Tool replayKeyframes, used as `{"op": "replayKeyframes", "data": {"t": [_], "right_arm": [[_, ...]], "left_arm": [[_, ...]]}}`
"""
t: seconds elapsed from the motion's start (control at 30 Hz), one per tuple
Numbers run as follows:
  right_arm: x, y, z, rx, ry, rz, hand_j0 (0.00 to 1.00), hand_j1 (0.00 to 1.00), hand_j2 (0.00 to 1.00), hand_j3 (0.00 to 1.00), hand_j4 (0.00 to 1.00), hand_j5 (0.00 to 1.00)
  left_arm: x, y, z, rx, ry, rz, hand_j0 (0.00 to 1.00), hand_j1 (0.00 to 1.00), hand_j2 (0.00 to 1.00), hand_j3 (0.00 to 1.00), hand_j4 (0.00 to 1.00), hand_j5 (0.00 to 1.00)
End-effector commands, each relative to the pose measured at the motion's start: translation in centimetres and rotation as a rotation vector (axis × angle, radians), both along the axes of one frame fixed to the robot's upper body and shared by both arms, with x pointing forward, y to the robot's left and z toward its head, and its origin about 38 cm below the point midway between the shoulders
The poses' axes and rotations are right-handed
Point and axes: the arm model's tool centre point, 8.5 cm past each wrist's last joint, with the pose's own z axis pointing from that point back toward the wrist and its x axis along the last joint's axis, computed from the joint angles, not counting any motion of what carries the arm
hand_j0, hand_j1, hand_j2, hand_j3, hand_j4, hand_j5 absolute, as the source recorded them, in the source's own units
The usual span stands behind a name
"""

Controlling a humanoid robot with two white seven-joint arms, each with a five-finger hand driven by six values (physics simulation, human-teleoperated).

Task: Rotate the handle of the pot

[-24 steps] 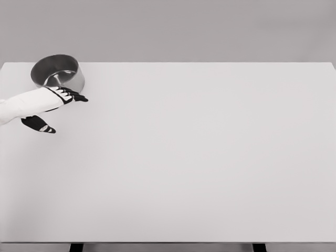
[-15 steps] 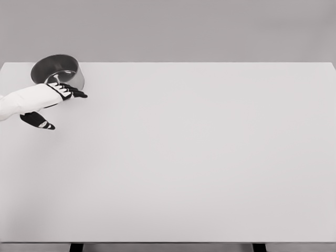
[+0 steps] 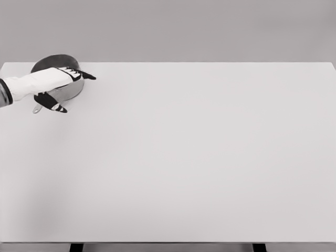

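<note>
A steel pot stands at the far left back corner of the white table. A short metal stub, seemingly its handle, pokes out at the pot's front left. My left hand lies across the pot's top, its dark fingers stretched out to the right past the rim. The thumb hangs down in front of the pot's wall. The hand looks open and holds nothing. Much of the pot's opening is hidden by the hand and forearm. The right arm does not show.
The table's back edge runs just behind the pot, and its left edge is close by. Two dark table legs show under the front edge.
My left hand has moved up and away from me, from in front of the pot to over its top. The small handle stub now shows at the front left.
</note>
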Motion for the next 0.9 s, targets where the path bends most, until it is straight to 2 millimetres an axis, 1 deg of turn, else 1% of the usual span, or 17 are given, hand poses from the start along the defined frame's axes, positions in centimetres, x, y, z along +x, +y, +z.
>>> {"op": "replayKeyframes", "data": {"t": [0.0, 0.03, 0.07, 0.3, 0.33, 0.47, 0.57, 0.77, 0.87], "right_arm": [[0.0, 0.0, 0.0, -0.001, 0.001, 0.000, 1.00, 1.00, 1.00, 1.00, 1.00, 1.00], [0.0, 0.0, 0.0, -0.001, -0.001, 0.000, 1.00, 1.00, 1.00, 1.00, 1.00, 1.00], [0.0, 0.0, 0.0, 0.001, 0.000, 0.000, 1.00, 1.00, 1.00, 1.00, 1.00, 1.00], [0.0, 0.0, 0.0, 0.001, 0.000, 0.000, 1.00, 1.00, 1.00, 1.00, 1.00, 1.00], [0.0, 0.0, 0.0, 0.000, 0.000, -0.001, 1.00, 1.00, 1.00, 1.00, 1.00, 1.00], [0.0, 0.0, 0.0, 0.001, 0.000, 0.000, 1.00, 1.00, 1.00, 1.00, 1.00, 1.00], [0.0, 0.0, 0.0, 0.001, 0.000, 0.000, 1.00, 1.00, 1.00, 1.00, 1.00, 1.00], [0.0, 0.0, 0.0, 0.001, 0.000, 0.000, 1.00, 1.00, 1.00, 1.00, 1.00, 1.00], [0.0, 0.0, 0.0, 0.001, 0.000, 0.000, 1.00, 1.00, 1.00, 1.00, 1.00, 1.00]], "left_arm": [[-0.5, 2.7, -0.6, 0.021, 0.046, 0.051, 1.00, 1.00, 1.00, 1.00, 1.00, 1.00], [-1.0, 4.4, 0.1, 0.051, 0.041, 0.072, 1.00, 1.00, 1.00, 1.00, 1.00, 1.00], [-1.1, 4.7, 0.3, 0.056, 0.039, 0.079, 1.00, 1.00, 1.00, 1.00, 1.00, 1.00], [-1.0, 5.2, 0.6, 0.048, 0.021, 0.095, 1.00, 1.00, 1.00, 1.00, 1.00, 1.00], [-1.1, 5.7, 0.6, 0.053, 0.025, 0.106, 1.00, 1.00, 1.00, 1.00, 1.00, 1.00], [-1.1, 6.3, 0.6, 0.060, 0.027, 0.120, 1.00, 1.00, 1.00, 1.00, 1.00, 1.00], [-1.1, 7.2, 0.2, 0.057, 0.041, 0.150, 1.00, 1.00, 1.00, 1.00, 1.00, 1.00], [-0.7, 9.1, 0.2, -0.018, -0.038, 0.240, 1.00, 1.00, 1.00, 1.00, 1.00, 1.00], [-0.6, 9.6, 0.3, -0.038, -0.064, 0.262, 1.00, 1.00, 1.00, 1.00, 1.00, 1.00]]}}
